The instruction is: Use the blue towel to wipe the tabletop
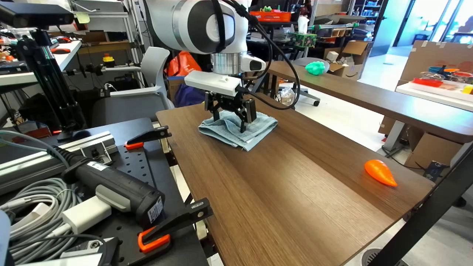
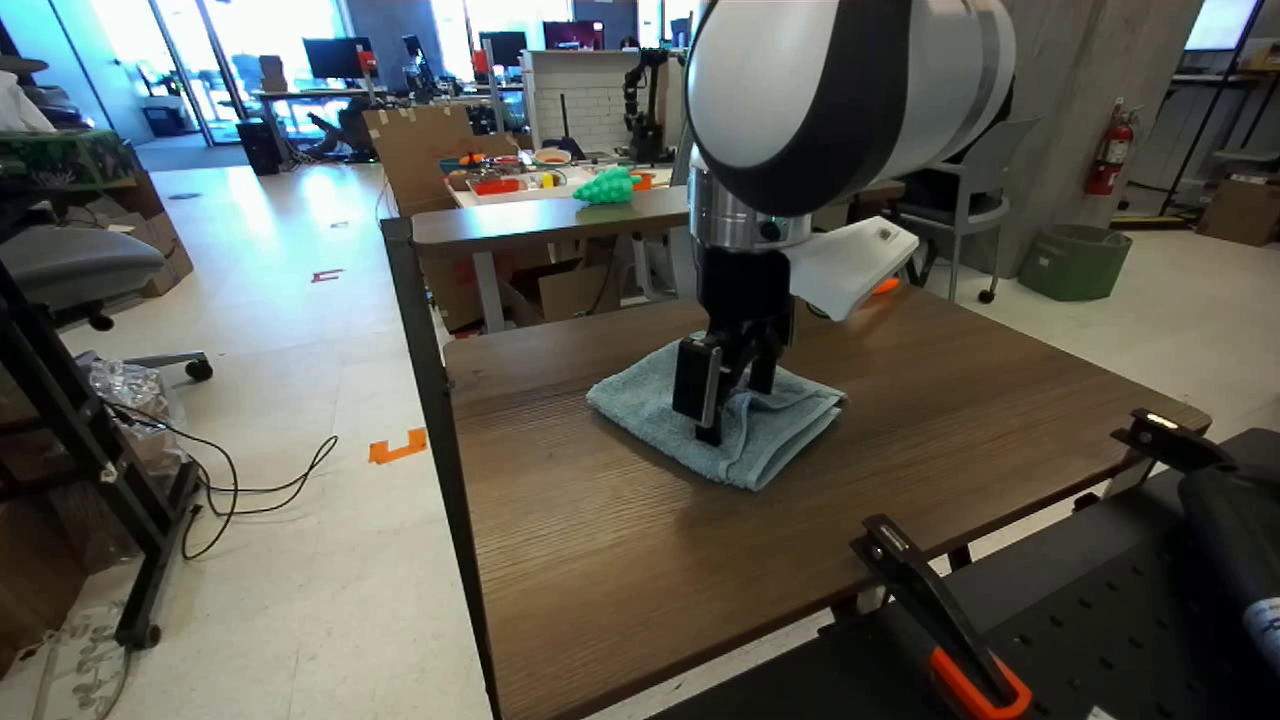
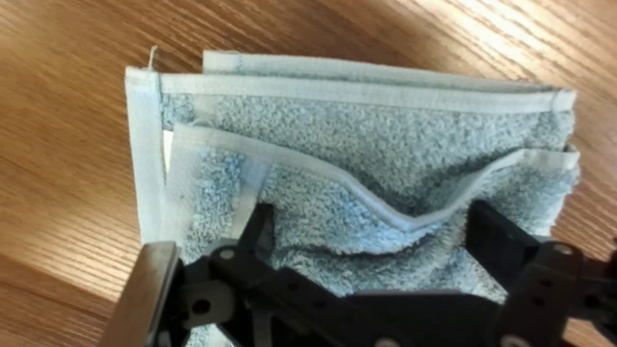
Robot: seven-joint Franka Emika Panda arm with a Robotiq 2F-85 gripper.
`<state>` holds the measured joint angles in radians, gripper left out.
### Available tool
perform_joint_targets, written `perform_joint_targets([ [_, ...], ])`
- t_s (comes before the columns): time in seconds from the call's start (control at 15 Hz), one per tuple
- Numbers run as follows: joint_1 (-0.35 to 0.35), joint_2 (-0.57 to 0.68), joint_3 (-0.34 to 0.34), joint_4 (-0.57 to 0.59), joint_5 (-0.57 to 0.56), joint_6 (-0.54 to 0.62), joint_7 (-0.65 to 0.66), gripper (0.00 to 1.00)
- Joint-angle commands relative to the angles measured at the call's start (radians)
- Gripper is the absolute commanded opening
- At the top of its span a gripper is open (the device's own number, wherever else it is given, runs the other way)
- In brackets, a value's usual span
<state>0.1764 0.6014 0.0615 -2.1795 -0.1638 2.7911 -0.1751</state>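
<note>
Robotiq gripper (image 1: pixel 229 124) points down, fingers spread, tips at the folded blue terry towel (image 1: pixel 255 130), rumpled cloth between them. In an exterior view: towel near far short edge of wood-grain tabletop (image 1: pixel 284 184), orange teardrop-shaped object (image 1: pixel 380 173) by the right-hand corner.

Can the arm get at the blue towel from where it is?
Likely yes: the gripper stands open over the blue towel, some of it rumpled between the fingers, and nothing visible blocks it.
</note>
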Motion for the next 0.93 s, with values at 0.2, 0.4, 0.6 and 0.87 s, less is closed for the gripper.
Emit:
perform_joint_targets([
  [0.2, -0.007, -0.017, 0.034, 0.030, 0.004, 0.049, 0.030, 1.00],
  [0.4, -0.008, -0.001, 0.021, 0.036, -0.008, 0.032, 0.025, 1.00],
  [0.6, 0.003, 0.013, 0.005, 0.037, -0.023, 0.030, 0.029, 1.00],
  [0.87, 0.024, 0.104, -0.004, 0.118, -0.024, 0.013, 0.051, 1.00],
])
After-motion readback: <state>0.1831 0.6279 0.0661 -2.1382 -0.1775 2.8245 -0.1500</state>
